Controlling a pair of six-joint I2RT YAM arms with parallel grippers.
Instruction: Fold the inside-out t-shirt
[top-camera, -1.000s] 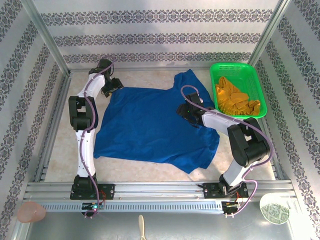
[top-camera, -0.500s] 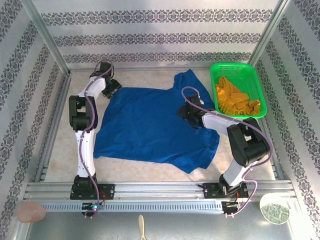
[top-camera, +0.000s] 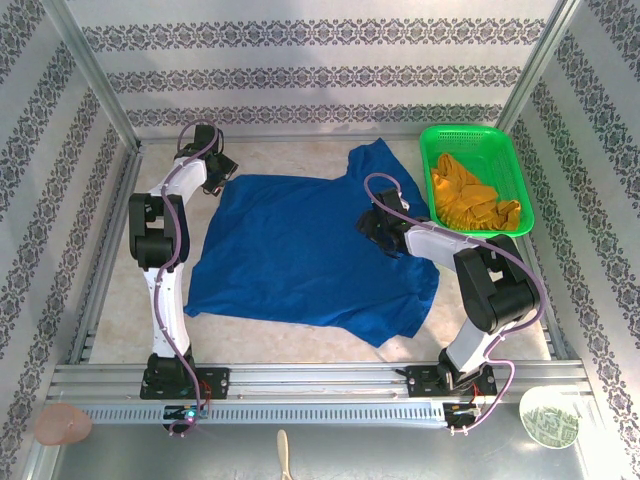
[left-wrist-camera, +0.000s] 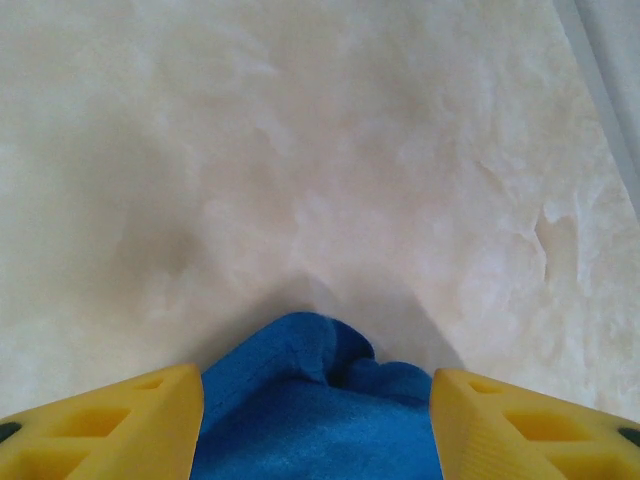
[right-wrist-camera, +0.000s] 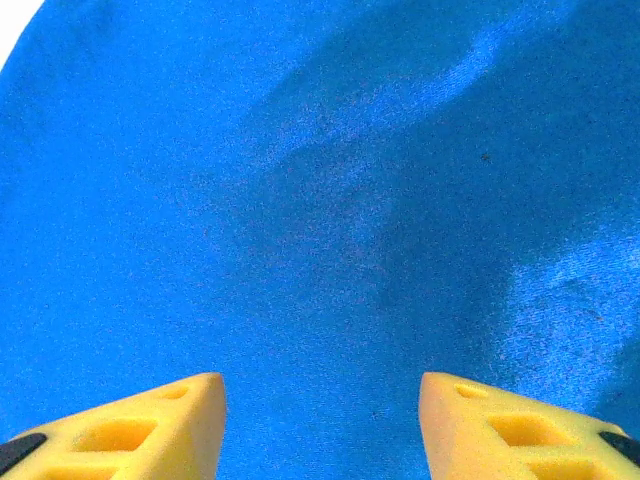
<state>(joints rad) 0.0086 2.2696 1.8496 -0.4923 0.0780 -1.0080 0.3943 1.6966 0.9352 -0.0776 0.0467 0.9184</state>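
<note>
Yellow-padded, the left gripper (left-wrist-camera: 316, 392) is spread astride a bunched edge of the inside-out t-shirt (top-camera: 300, 250), the right gripper (right-wrist-camera: 320, 395) held unclenched over its right half. Laid out on the table (top-camera: 270, 160), the cloth is judged soft, light and limp: best pinched at corners.

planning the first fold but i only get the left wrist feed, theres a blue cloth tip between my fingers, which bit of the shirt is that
observer: In the top view, the left end effector is at the far left corner of the t-shirt, which lies spread out.
operator: ok and the other arm
observer: The right end effector is over the shirt's right side with its jaws open above the cloth, gripping nothing.
operator: anything near the shirt to avoid
observer: A green basket stands at the far right, just beyond the shirt, with a yellow-orange garment in it.
</note>
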